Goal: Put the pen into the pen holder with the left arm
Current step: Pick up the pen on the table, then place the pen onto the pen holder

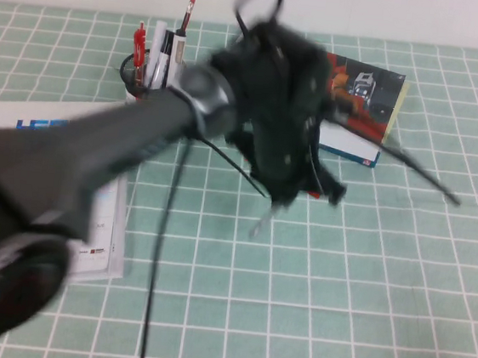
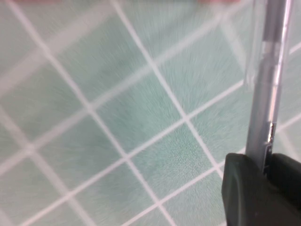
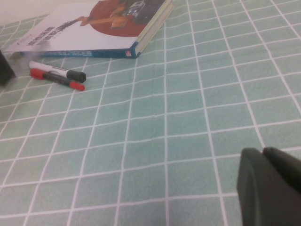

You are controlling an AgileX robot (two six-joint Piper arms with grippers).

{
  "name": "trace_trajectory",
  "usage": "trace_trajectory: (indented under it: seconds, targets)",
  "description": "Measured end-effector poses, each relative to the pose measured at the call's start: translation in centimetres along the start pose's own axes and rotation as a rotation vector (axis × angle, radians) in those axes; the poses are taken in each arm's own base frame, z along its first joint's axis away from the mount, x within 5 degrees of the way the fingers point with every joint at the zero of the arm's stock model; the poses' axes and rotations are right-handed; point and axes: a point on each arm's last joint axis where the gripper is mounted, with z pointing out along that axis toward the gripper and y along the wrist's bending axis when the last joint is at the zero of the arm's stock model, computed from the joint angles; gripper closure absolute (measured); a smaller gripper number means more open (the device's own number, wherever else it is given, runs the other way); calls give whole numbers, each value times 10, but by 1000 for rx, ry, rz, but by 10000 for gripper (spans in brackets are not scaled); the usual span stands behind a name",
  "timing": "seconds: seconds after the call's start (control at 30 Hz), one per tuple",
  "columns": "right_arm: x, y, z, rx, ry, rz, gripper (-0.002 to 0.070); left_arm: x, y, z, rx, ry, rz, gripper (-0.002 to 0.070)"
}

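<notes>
My left gripper (image 1: pixel 287 193) hangs above the middle of the table, blurred by motion. In the left wrist view it (image 2: pixel 265 162) is shut on the pale-grey translucent pen (image 2: pixel 269 80), which sticks out from the fingers over the green checked cloth. In the high view the pen's end (image 1: pixel 262 221) pokes out below the gripper. The black pen holder (image 1: pixel 135 72) stands at the back left with several pens in it, partly hidden by my left arm. My right gripper (image 3: pixel 262 154) is shut and empty, low over the cloth; it is out of the high view.
A book (image 1: pixel 364 107) with a red and white cover lies at the back right, also in the right wrist view (image 3: pixel 94 28). A white marker with black cap (image 3: pixel 56 70) and a red marker (image 3: pixel 56 79) lie beside it. A white booklet (image 1: pixel 101 233) lies at the left.
</notes>
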Motion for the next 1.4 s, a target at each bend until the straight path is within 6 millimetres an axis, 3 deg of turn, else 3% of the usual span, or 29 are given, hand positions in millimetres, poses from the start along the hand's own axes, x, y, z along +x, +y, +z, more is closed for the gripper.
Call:
trace_trajectory:
  seconds: [0.13, 0.23, 0.47, 0.7, 0.93, 1.27, 1.4]
  targets:
    - [0, 0, 0, 0, 0, 0, 696, 8, 6, -58, -15, -186, 19, 627]
    - [0, 0, 0, 0, 0, 0, 696, 21, 14, -83, -12, -347, 19, 627]
    - [0, 0, 0, 0, 0, 0, 696, 65, 58, -105, -38, -693, -46, 627]
    - [0, 0, 0, 0, 0, 0, 696, 88, 106, -95, -107, -993, -125, 627]
    - [0, 0, 0, 0, 0, 0, 696, 84, 156, -83, -162, -1223, -239, 627]
    - [0, 0, 0, 0, 0, 0, 696, 66, 208, -21, -209, -1161, -334, 627]
    - [0, 0, 0, 0, 0, 0, 696, 54, 216, -8, -211, -1165, -335, 627]
